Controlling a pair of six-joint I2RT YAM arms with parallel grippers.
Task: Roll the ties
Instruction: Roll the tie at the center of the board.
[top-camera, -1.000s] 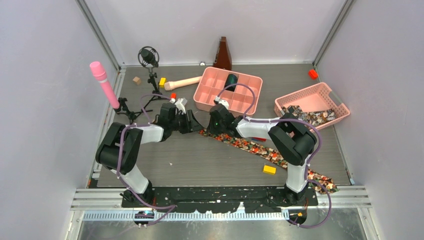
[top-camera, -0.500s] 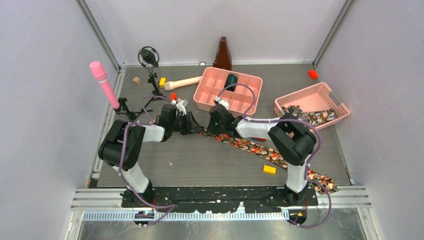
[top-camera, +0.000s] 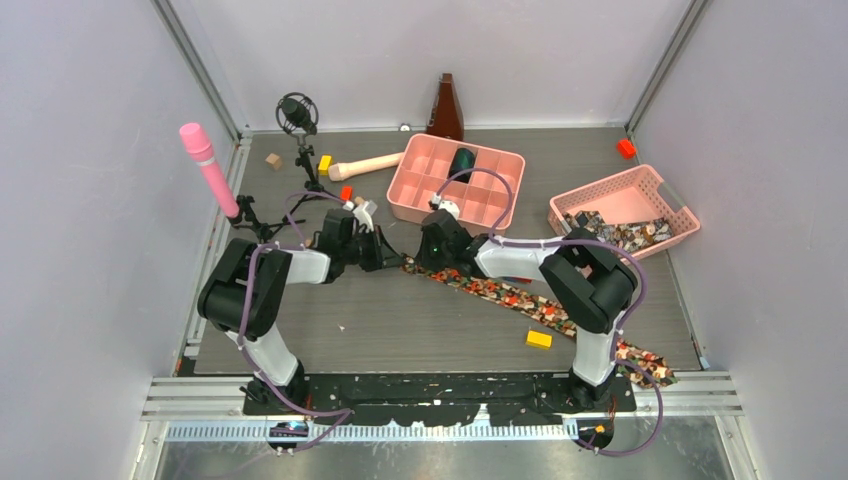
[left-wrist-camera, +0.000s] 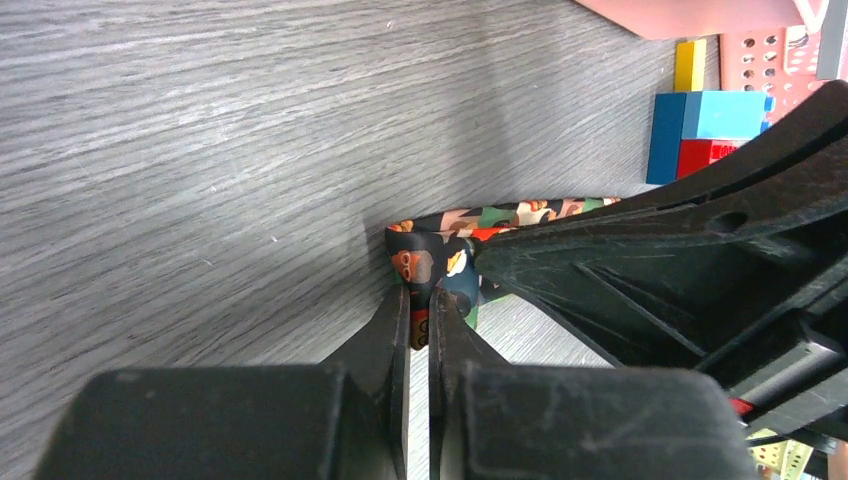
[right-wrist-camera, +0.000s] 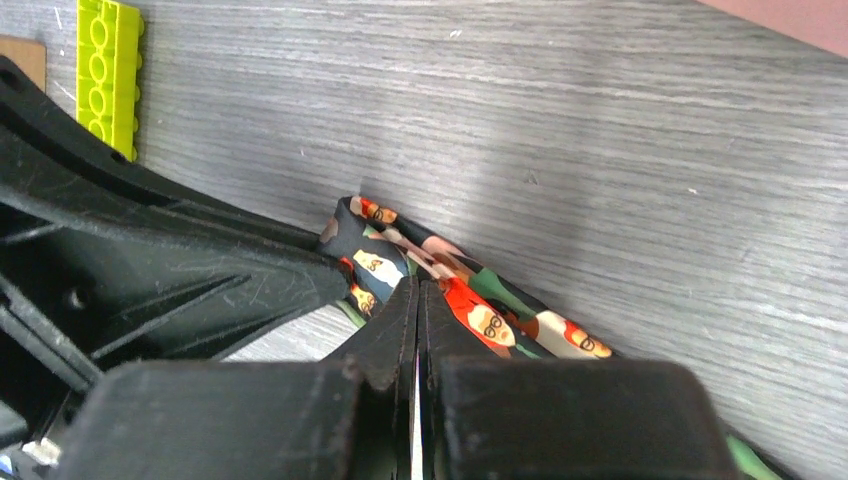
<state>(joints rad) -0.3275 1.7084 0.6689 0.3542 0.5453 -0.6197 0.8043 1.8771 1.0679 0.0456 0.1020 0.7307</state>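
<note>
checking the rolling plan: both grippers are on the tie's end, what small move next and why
Probably fold that end over onto the flat length to start the roll. The left gripper and right gripper are both shut on the tip of the tie, and the rest lies unrolled across the table.

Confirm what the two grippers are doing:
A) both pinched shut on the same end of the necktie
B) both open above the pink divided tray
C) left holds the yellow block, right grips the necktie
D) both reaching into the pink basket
A: in the wrist views the left gripper and the right gripper each have their fingers shut on the folded end of the necktie, tip to tip.
</note>
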